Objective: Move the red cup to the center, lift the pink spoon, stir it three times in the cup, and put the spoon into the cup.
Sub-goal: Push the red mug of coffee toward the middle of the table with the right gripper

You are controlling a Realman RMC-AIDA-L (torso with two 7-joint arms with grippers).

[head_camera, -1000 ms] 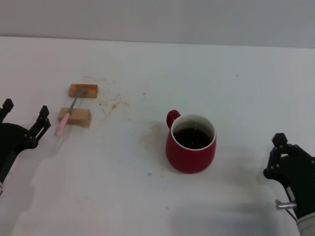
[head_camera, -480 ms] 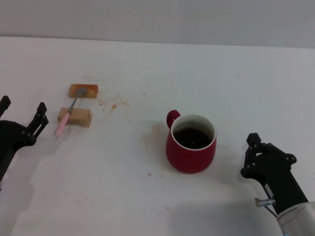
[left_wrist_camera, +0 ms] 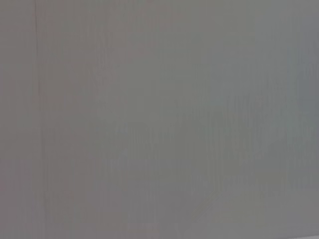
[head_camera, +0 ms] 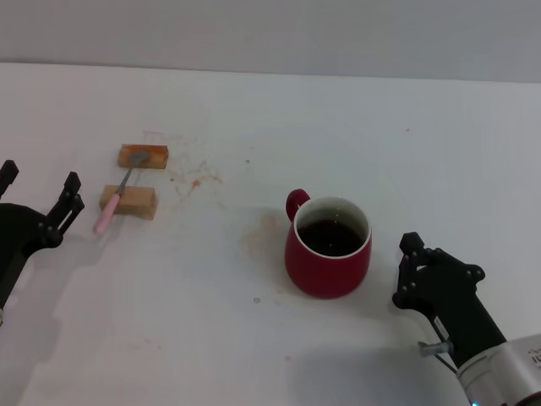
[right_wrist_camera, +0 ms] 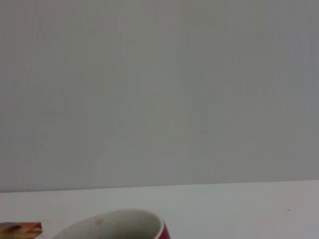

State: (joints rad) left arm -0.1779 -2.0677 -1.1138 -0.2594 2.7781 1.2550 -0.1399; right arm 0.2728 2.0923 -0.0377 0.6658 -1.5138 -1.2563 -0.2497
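Cup (head_camera: 329, 250), glossy, rigid and filled with dark liquid, is judged heavy and spillable; its body is best gripped level. Right of it, the right gripper (head_camera: 407, 272) is held closed and empty.

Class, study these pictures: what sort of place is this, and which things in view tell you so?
Probably a robot test bench, not a kitchen: a bare white table against a plain grey wall, with only the red cup, the pink spoon propped on two tan blocks, and black grippers at either side.
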